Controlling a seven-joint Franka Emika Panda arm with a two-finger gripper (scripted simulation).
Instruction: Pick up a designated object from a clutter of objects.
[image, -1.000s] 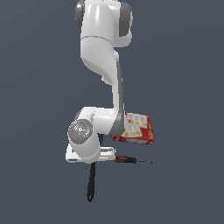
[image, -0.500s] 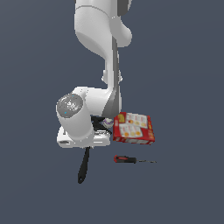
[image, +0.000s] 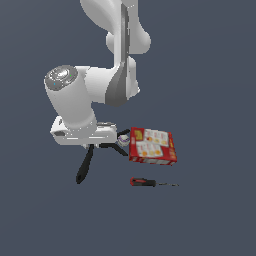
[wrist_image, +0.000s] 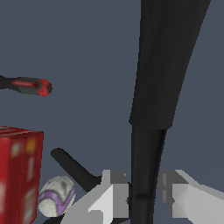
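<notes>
The tool (wrist_image: 145, 199) has its fingers on either side of the long all-black plastic spatula (wrist_image: 151, 144), seemingly clamped on its thin handle; the spatula hangs beside the red cardboard box (image: 152, 146); my advice is a slow, straight lift, clear of the looped black clamp (wrist_image: 74, 168).

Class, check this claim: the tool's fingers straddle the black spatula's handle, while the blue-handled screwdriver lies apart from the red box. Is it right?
One detail is wrong: the screwdriver's handle is red and black, not blue, as the exterior view shows. The rest holds: in the wrist view the tool has a finger on either side of the black spatula's handle, and the screwdriver lies apart from the red box.
</notes>
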